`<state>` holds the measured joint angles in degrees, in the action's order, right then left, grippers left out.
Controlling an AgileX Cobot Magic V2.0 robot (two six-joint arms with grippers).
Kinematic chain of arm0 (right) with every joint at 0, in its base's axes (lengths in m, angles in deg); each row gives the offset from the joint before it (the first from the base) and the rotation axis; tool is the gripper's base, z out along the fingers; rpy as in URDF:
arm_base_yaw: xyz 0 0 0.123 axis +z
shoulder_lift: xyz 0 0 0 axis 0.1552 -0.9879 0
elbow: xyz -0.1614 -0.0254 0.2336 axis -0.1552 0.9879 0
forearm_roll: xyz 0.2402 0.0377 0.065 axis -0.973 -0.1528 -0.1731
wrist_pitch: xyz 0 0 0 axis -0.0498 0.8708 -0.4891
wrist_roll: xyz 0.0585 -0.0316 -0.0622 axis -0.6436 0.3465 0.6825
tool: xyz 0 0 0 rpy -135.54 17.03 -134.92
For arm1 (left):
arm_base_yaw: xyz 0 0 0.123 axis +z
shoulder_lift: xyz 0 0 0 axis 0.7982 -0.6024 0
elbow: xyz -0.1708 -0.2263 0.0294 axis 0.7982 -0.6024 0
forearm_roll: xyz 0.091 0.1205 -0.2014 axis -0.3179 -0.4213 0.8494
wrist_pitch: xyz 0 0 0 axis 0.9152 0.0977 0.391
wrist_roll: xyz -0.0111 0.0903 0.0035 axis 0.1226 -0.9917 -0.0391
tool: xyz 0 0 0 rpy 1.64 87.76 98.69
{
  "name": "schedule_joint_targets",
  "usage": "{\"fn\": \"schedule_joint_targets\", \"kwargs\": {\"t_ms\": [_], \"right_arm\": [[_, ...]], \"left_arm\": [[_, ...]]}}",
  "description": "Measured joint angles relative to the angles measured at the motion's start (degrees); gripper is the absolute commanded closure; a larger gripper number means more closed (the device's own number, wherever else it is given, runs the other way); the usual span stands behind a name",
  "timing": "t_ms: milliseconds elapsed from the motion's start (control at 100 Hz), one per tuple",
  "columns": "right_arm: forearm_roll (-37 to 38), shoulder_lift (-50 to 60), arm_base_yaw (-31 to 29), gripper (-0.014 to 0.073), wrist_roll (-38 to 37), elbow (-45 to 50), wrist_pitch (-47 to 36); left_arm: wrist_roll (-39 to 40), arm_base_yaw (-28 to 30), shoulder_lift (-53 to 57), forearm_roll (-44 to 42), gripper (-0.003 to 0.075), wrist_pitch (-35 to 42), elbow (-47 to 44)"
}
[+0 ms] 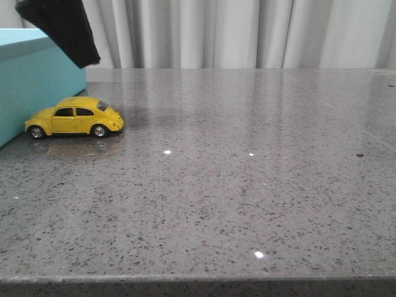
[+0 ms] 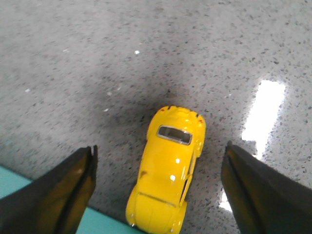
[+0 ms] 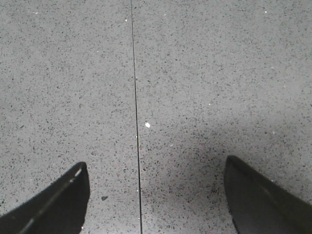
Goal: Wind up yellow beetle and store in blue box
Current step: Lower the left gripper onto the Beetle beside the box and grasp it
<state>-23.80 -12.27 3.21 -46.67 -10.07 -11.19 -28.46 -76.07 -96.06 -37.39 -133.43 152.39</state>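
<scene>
— What sort of place is this?

— It looks like a staged test room or lab corner, not a lived-in home. The surface is a polished grey speckled stone table (image 1: 247, 185), with a thin seam (image 3: 135, 97) running across it.

— And behind it?

— Pale pleated curtains (image 1: 235, 31) close off the whole back.

— Anything else telling?

— Bright spots of overhead light (image 2: 263, 109) glare on the stone, and a toy car (image 1: 74, 116) sits beside a turquoise box (image 1: 31, 86).
</scene>
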Motion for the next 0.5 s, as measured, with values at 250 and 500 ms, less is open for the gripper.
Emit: {"fn": "schedule_joint_targets", "kwargs": {"t_ms": [250, 500], "right_arm": [[0.00, 0.00, 0.00, 0.0025, 0.00, 0.00, 0.07], [0.00, 0.00, 0.00, 0.0025, 0.00, 0.00, 0.07]], "left_arm": [[-0.82, -0.11, -4.33, -1.54, 0.0206, -1.54, 0.00], [-0.92, -0.11, -7.44, -1.88, 0.0206, -1.20, 0.00]]}}
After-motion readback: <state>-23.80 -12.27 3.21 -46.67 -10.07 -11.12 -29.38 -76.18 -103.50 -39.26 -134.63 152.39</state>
